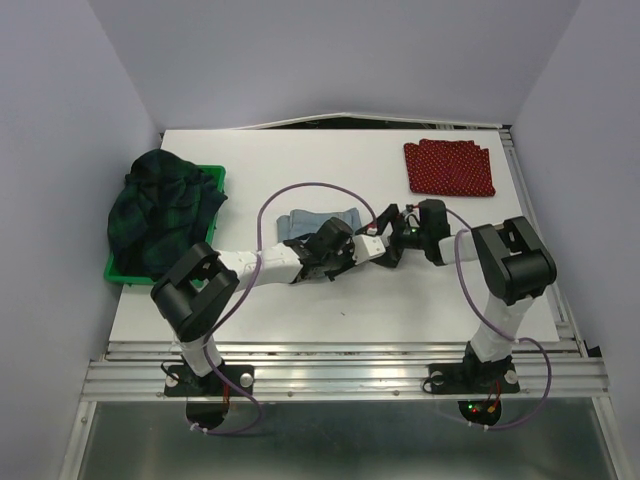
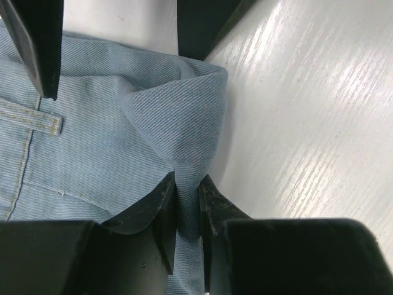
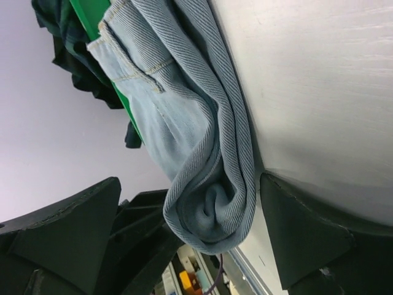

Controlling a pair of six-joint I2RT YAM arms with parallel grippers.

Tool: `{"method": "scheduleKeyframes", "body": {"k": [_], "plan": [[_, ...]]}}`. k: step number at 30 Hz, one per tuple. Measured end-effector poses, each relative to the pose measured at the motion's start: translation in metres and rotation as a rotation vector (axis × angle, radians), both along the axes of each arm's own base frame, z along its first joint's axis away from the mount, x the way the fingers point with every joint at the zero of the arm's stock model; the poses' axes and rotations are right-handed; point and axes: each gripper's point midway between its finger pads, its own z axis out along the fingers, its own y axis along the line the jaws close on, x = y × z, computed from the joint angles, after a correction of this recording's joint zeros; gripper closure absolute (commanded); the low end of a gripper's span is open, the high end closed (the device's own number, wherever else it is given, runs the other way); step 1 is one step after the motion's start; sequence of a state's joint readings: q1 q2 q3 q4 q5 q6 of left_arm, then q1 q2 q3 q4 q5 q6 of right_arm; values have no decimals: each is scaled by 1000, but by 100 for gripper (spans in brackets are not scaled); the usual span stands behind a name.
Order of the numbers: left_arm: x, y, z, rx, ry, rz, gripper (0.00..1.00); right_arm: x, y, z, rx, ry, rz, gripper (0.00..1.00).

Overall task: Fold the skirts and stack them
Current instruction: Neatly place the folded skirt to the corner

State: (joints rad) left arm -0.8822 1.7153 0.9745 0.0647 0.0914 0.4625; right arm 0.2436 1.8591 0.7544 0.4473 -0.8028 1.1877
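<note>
Near the middle of the top view, the denim skirt [image 1: 318,220] lies as a partly folded bundle with its long axis running left to right across the table [image 1: 400,310], and both of your grippers meet at its lower right corner. Your left gripper [image 2: 187,193] is pinched tight on a ridge of that denim at the skirt's right edge, with a belt loop [image 2: 46,120] showing at the left of its wrist view. Your right gripper [image 3: 190,190] stands wide, one finger on each side of the rolled fold, and it is not gripping the cloth. The red skirt [image 1: 450,167] sits folded at the upper right of the frame, well apart from the denim and nearer your right arm. The plaid skirt [image 1: 160,205] is heaped over the green bin [image 1: 125,268] at the left. If the denim is to go on the red one, your travel runs up and to the right, so you would likely need the right jaws closed on that fold first. You will find no brand, label or writing to read in any view; only tan stitching shows on the denim.
</note>
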Motion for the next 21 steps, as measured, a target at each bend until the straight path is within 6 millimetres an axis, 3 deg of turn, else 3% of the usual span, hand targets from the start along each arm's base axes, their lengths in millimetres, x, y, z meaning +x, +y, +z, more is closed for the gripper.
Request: {"method": "scheduleKeyframes", "body": {"k": [10, 16, 21], "plan": [[3, -1, 2, -34, 20, 23, 100, 4, 20, -1, 9, -26, -80, 0], [6, -3, 4, -55, 30, 37, 100, 6, 20, -2, 2, -33, -113, 1], [13, -9, 6, -72, 40, 57, 100, 6, 23, -2, 11, -16, -129, 10]]}}
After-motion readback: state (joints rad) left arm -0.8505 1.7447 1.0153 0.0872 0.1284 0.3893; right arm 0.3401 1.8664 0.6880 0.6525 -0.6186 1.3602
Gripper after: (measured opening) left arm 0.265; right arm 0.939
